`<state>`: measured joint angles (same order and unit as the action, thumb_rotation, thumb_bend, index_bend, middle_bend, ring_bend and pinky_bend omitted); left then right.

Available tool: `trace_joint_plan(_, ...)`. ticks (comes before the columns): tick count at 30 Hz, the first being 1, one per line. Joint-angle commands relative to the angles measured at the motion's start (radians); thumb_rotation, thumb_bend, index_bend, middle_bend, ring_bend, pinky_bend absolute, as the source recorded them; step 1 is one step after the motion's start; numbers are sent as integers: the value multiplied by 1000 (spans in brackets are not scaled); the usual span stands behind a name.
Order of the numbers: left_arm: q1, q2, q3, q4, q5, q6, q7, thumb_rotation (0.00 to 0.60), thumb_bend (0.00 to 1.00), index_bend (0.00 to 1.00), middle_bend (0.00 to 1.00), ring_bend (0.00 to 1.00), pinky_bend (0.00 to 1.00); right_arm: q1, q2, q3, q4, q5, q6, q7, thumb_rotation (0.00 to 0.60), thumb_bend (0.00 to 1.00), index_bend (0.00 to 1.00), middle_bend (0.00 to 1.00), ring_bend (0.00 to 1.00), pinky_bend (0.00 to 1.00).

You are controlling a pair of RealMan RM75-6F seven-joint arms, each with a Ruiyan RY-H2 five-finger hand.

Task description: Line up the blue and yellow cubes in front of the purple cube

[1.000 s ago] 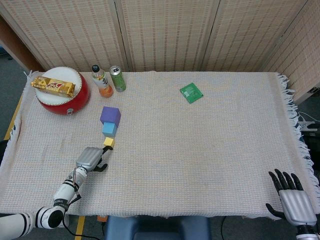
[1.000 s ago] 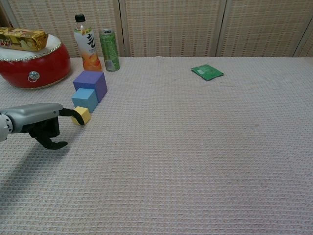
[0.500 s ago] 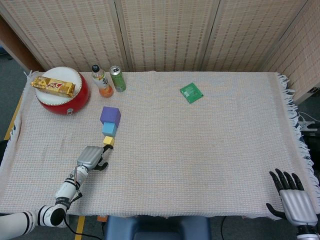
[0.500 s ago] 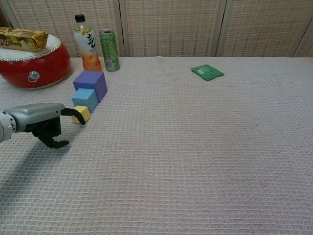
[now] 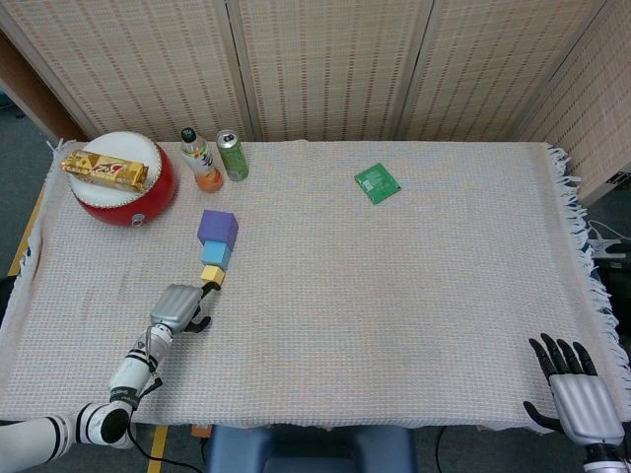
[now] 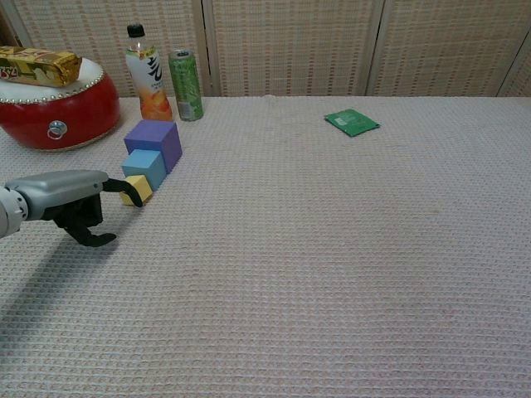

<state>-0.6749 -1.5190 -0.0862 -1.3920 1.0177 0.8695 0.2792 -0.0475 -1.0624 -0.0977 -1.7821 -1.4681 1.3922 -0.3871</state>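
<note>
Worktop [image 5: 394,296] draped in a beige waffle-weave cloth, fringed at the right edge. Far left, a red drum-shaped tin [image 5: 126,182] with a shiny gold wrapped bar on its white top; beside it a bottle [image 5: 201,161] and a green can [image 5: 232,155]. Flat green packet [image 5: 377,182] well apart, toward the far side.

Purple cube [image 5: 217,228] matte and largest, blue cube [image 5: 215,253] touching its front face, yellow cube [image 5: 212,276] smallest and just in front of the blue — apparently touching, close to a straight line.

Left hand [image 5: 178,307] low on the cloth, one dark finger reaching to the yellow cube, other fingers curled under, grasping nothing. Right hand [image 5: 578,394] held raised at the near right corner, fingers spread, released.

Best done gently — short nudges only, squaring the yellow cube to the blue without shoving the row askew.
</note>
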Motion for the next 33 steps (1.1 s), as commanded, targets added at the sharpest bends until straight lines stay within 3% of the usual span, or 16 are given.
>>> trace_joint_plan(1, -3, -7, -3, 8, -2, -3, 2, 600, 392, 245, 1000, 1000, 1000, 0, 1, 0, 0, 0, -1, 0, 463, 23, 0, 0, 0, 0)
trace_joint_plan(20, -16, -27, -23, 56, -43, -28, 4, 600, 390, 245, 1000, 1000, 1000, -2, 5, 0, -2, -4, 4, 7, 462, 23, 0, 0, 0, 0)
trace_joint_plan(33, 3, 4, -2, -40, -6, -9, -2, 600, 392, 277, 1000, 1000, 1000, -6, 6, -5, -2, -17, 12, 9, 462, 25, 0, 0, 0, 0)
